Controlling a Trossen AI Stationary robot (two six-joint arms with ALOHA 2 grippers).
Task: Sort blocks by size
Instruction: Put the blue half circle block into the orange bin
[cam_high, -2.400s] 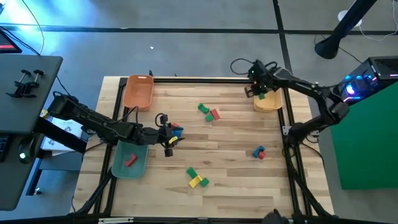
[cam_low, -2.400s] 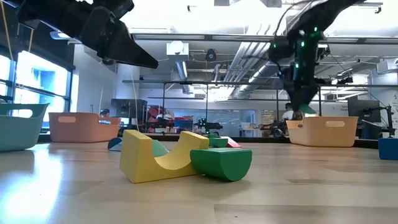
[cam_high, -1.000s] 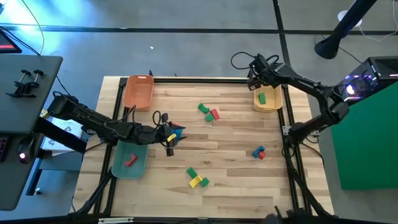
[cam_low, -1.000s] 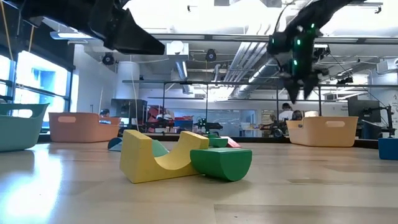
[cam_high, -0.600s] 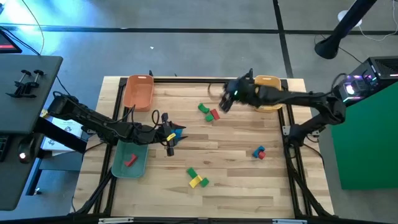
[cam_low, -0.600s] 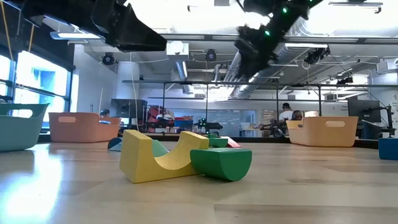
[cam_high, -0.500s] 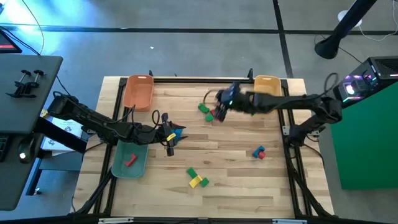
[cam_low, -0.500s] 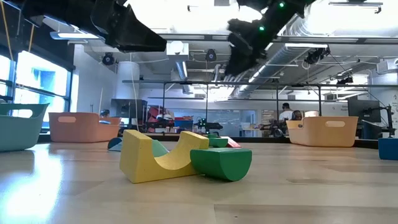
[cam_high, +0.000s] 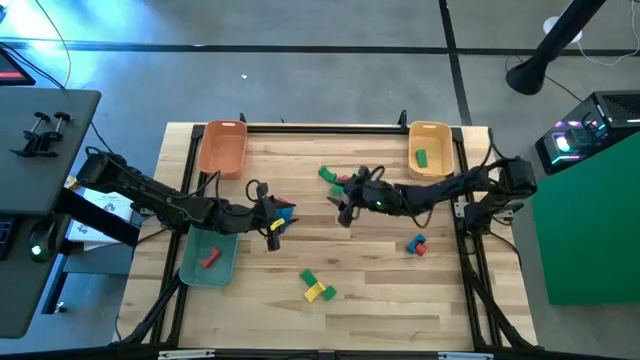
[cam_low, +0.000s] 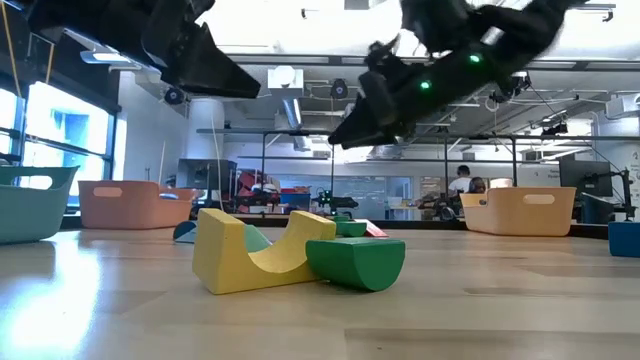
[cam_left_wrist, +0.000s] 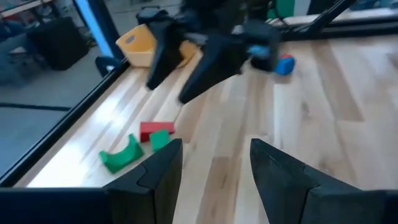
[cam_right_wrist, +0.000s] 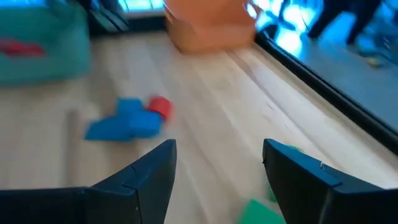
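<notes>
Wooden tabletop (cam_high: 380, 260) fills the high view, and we see three trays on it: orange (cam_high: 221, 148), yellow (cam_high: 430, 150) and teal (cam_high: 207, 256). One green block (cam_high: 422, 157) lies in the yellow tray, one red block (cam_high: 209, 259) in the teal. Our right gripper (cam_high: 344, 208) hangs over mid-table, jaws apart and empty. Just beyond it, toward the far edge, sits the green-and-red cluster (cam_high: 334, 179); that is the nearest target, and the right arm is plainly closer to it than the left. Our left gripper (cam_high: 272, 226) hovers beside the teal tray, jaws apart, right next to a blue-and-red pair (cam_high: 284, 209). More blocks wait: a blue-red pair (cam_high: 416, 245) by the right edge and a green-yellow trio (cam_high: 316, 286) near the front.

Down at table height, we get a yellow arch (cam_low: 255, 250) leaning on a green half-round (cam_low: 356, 262), both chunky. Both grippers ride well above the wood.

From the left wrist, our fingers (cam_left_wrist: 154, 174) stand apart with nothing between; ahead lie a green arch (cam_left_wrist: 122, 155), a small green cube and a red brick (cam_left_wrist: 155, 130), with the right arm above them.

From the right wrist, fingers (cam_right_wrist: 149, 174) are spread and empty; a blue block (cam_right_wrist: 127, 123) with a red one against it lies ahead, and a green piece (cam_right_wrist: 264, 210) sits close by one fingertip.
</notes>
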